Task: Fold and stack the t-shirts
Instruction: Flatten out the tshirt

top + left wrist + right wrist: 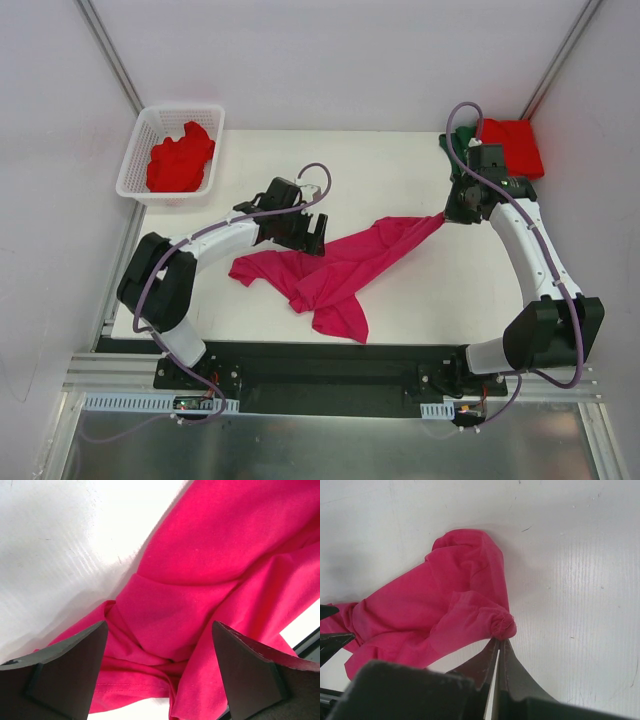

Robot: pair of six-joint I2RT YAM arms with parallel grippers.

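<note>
Mid-frame in the top view: magenta-pink t-shirt (340, 270), crumpled and unfolded on the white bench (400, 170), drawn out in a long tail toward the right. Pinched at the far tip of that tail by the right pincer (447, 215), pressed together on a small bunched knot of cloth, plain to see at lower centre of the right wrist view. Hovering over the shirt's upper left edge: left pincer (312, 232), spread wide, with pink folds below and between the fingers in the left wrist view but nothing gripped. Impossible to tell whether touching the cloth.

Elsewhere: one red t-shirt (180, 160) heaped loose in the white basket (135, 165) at upper left. At upper right of the bench, a folded red t-shirt (512, 145), on or just beside a dark green t-shirt (447, 147) largely hidden behind the right arm.

Judged as the opening-out step for the pink shirt: laying flat before any fold, with a stack seemingly begun at upper right and the basket shirt not yet handled.

Next, probably: lowering the left pincer onto a hem or shoulder edge rather than the thick wad in the middle, closing on a single layer, then pulling apart against the right-hand hold to flatten the cloth. Worth minding: a grab through several layers, likely to leave the twist in.
</note>
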